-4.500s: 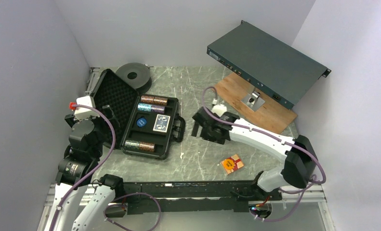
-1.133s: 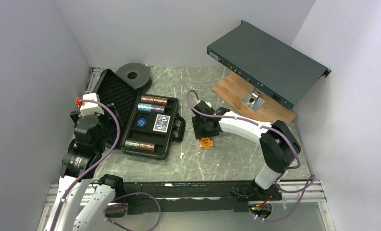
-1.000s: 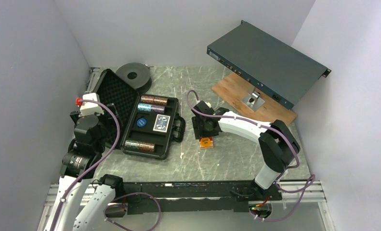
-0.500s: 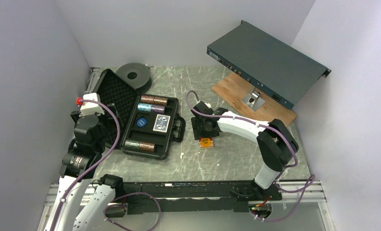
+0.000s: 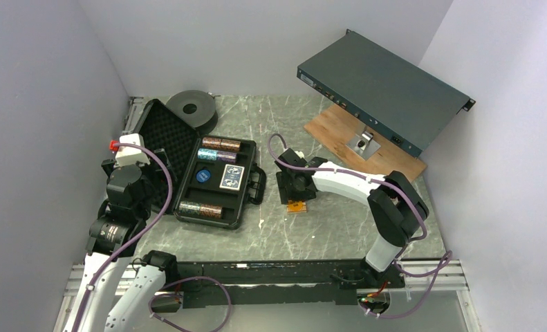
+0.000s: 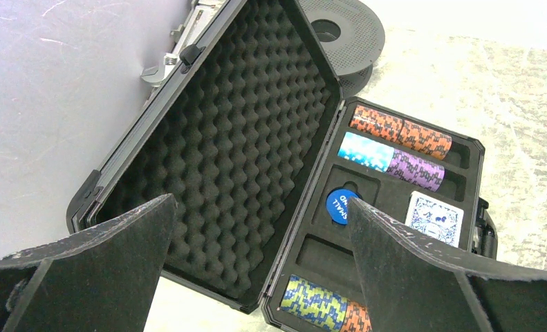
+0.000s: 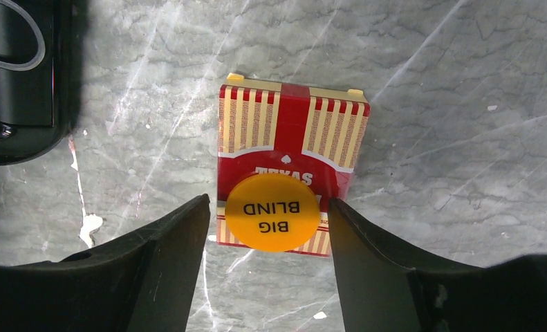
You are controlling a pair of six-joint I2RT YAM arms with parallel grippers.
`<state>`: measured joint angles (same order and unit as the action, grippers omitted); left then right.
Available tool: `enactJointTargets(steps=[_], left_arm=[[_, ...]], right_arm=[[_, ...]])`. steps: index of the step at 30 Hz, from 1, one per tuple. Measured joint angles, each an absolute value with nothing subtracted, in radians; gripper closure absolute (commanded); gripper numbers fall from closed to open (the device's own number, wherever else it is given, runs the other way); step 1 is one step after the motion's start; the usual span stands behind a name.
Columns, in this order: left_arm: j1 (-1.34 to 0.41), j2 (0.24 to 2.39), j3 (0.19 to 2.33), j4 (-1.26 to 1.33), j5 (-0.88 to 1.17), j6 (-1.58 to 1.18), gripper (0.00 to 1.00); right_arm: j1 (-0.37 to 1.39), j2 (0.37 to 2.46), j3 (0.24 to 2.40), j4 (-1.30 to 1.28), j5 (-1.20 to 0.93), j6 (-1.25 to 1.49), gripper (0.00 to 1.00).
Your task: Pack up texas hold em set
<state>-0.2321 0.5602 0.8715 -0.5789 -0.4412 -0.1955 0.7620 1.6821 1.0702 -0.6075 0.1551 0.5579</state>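
Right gripper (image 7: 269,202) spread astride disc (image 7: 273,211) on red deck (image 7: 291,124) amid open marble bench (image 5: 339,228); left gripper (image 6: 261,202) agape facing briefcase (image 6: 243,138) at left edge.

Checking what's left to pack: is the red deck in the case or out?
Out. The red deck lies on the table right of the case, a yellow disc on it, between the right gripper's open fingers.

Even, fairly bright light from above; soft shadows on the table (image 7: 429,83); the left-wrist view's far corner looks perhaps overexposed.
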Motion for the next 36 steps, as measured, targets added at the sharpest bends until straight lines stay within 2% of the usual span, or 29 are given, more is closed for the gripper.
enactJointTargets(steps=[23,36], left_arm=[[-0.232,0.560,0.871,-0.579,-0.440,-0.196,0.01],[-0.232,0.560,0.871,-0.579,-0.432,-0.196,0.01]], right_arm=[[0.842,1.706,1.087,-0.651,0.228,0.565,0.40],[0.844,1.724,1.119,-0.685,0.250,0.557,0.52]])
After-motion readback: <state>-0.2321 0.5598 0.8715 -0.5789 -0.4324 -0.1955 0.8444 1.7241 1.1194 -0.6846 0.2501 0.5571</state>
